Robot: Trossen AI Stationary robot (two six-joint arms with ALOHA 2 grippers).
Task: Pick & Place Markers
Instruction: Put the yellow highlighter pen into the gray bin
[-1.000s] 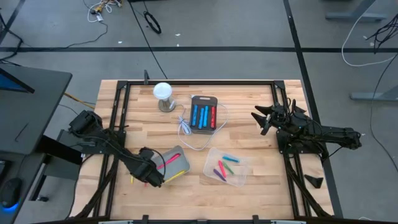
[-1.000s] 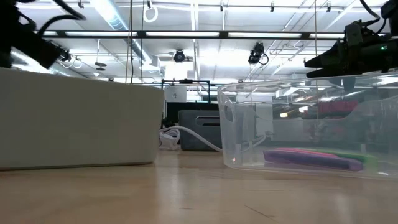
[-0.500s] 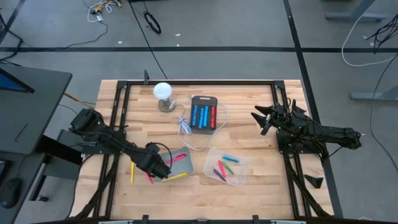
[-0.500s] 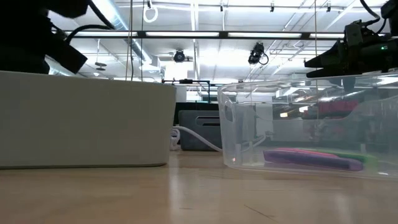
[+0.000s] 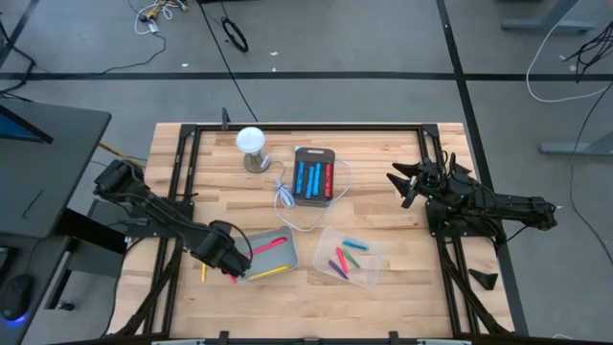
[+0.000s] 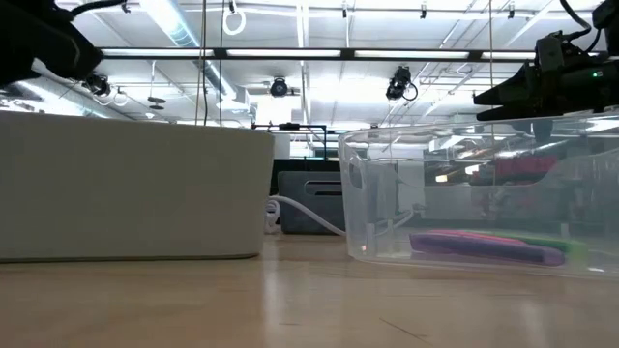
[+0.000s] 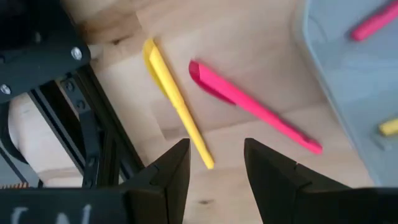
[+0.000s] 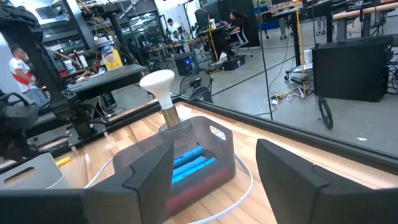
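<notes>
Since half a second ago my left gripper (image 5: 228, 259) has slid back off the grey tray (image 5: 278, 254) toward the table's (image 5: 383, 211) left edge, and it now hangs, jaws apart and empty, over a yellow marker (image 7: 177, 102) and a pink marker (image 7: 249, 106) lying on the bare wood just beside that tray. Other markers lie in the clear tub (image 5: 347, 257) near the front edge and in the dark case (image 5: 314, 176) toward the back, by the white lamp (image 5: 251, 142) and coiled cable (image 5: 287, 199). My right gripper (image 5: 407, 182) waits released at the right edge; beyond are grey floor, benches and ceiling lights.
</notes>
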